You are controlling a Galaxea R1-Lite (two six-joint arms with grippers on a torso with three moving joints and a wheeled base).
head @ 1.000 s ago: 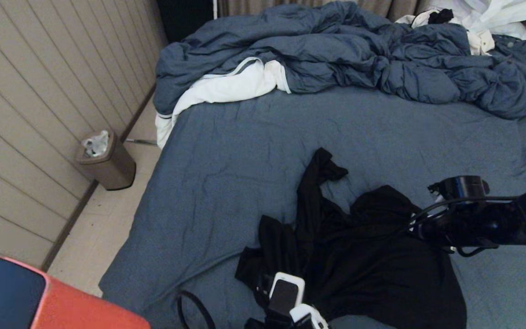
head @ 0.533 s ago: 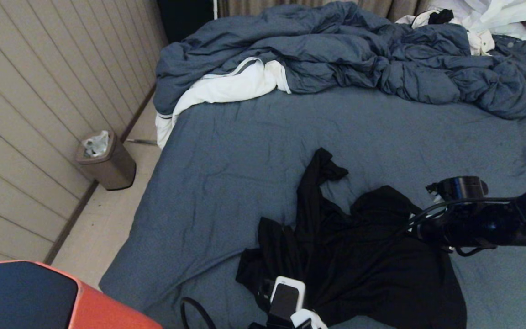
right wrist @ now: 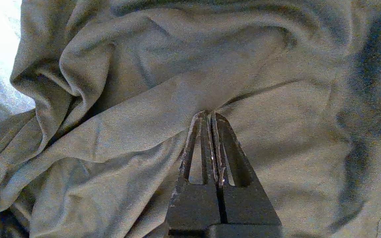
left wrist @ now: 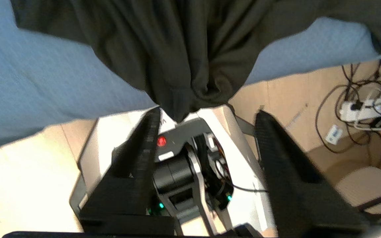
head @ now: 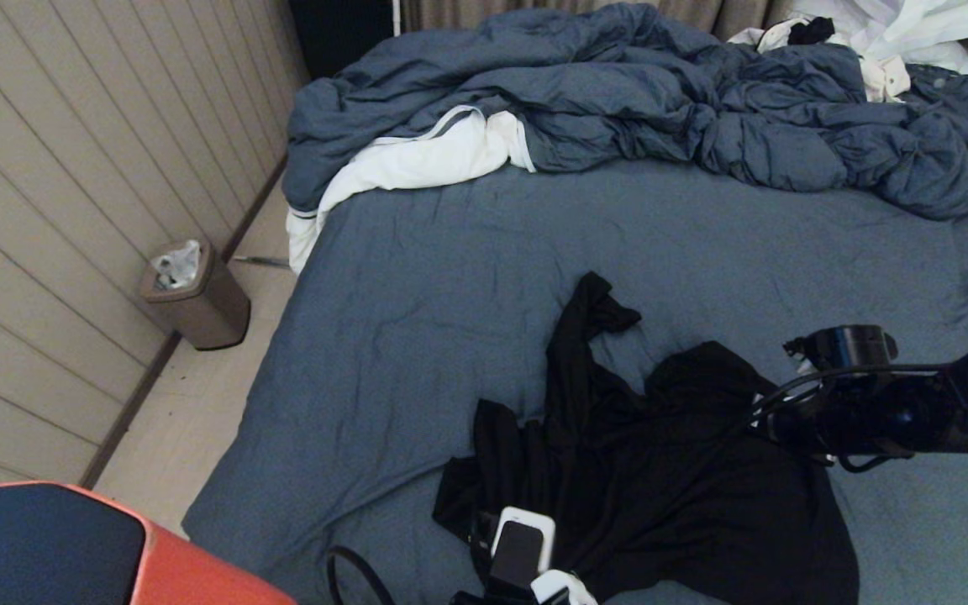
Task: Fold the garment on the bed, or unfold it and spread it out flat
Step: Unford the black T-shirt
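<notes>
The garment (head: 686, 487), black and crumpled, lies on the near part of the bed (head: 450, 294), one sleeve stretched toward the far side. My left arm's wrist (head: 522, 546) sits at the garment's near left edge. In the left wrist view my left gripper (left wrist: 209, 112) is open, its fingers (left wrist: 144, 142) wide apart. A bunched corner of the garment (left wrist: 177, 49) hangs just past the fingertips, over the bed's edge (left wrist: 28, 82). My right arm (head: 887, 412) reaches over the garment's right side. My right gripper (right wrist: 207, 114) is shut, its tips pinching a fold of the garment (right wrist: 111, 82).
A puffy blue-grey duvet (head: 660, 92) is heaped across the far side, with a white cloth (head: 417, 160) at its left end and white clothes (head: 912, 34) at the far right. A brown bin (head: 194, 294) stands on the floor left of the bed. An orange-and-blue object (head: 72, 546) fills the near left corner.
My left gripper has opened and let go of the garment's near corner. The garment's near left part has sagged slightly. The right arm has hardly moved.
</notes>
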